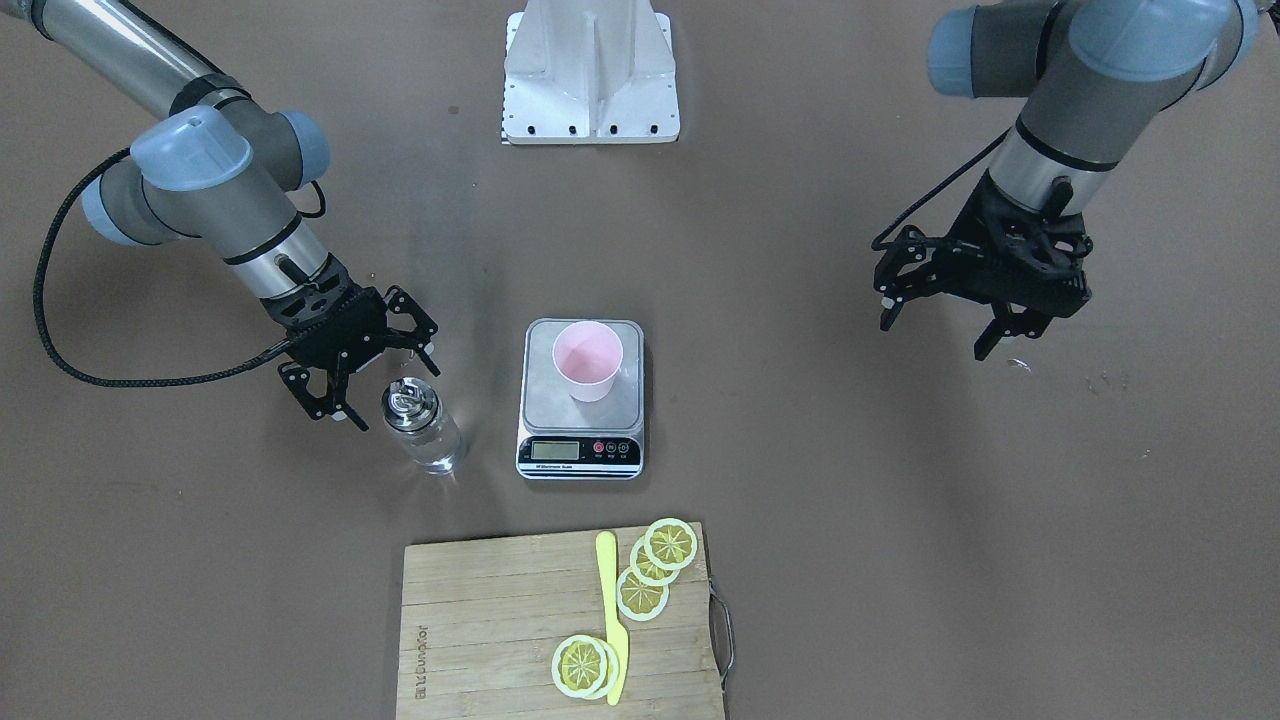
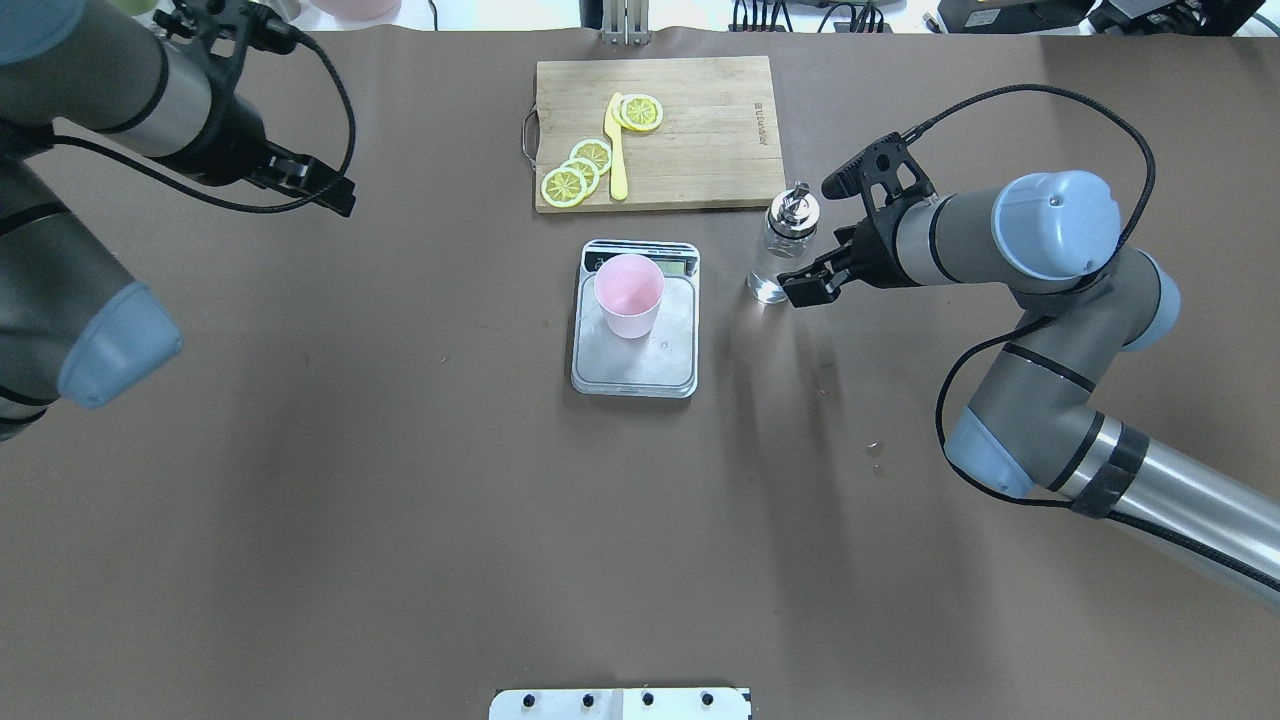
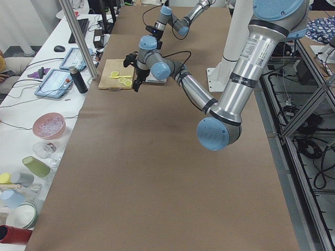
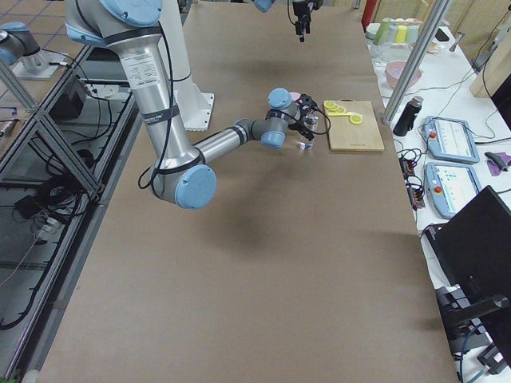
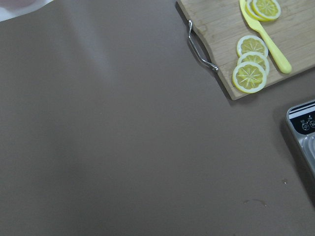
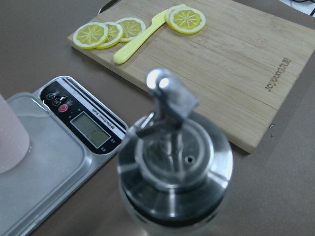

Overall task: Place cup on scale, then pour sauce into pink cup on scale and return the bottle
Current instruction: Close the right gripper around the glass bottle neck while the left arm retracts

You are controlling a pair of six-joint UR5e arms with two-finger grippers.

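Observation:
The pale pink cup (image 1: 588, 360) stands upright on the steel platform of the scale (image 1: 580, 452), also seen from overhead as cup (image 2: 628, 293) on scale (image 2: 640, 372). Beside the scale stands the glass bottle (image 1: 422, 425) with its chrome spout cap (image 6: 172, 162); clear sauce (image 2: 766, 284) fills its lower part. My right gripper (image 1: 383, 386) is open at the bottle's side, one finger on each side of it, whether touching I cannot tell. My left gripper (image 1: 935, 337) hangs open and holds nothing, far off above bare table.
A wooden cutting board (image 1: 480, 620) with several lemon slices (image 1: 655, 565) and a yellow knife (image 1: 610, 610) lies beyond the scale. The robot's white base plate (image 1: 590, 95) is on the opposite side. A side bench with tablets and bowls (image 3: 49, 125) runs along the table.

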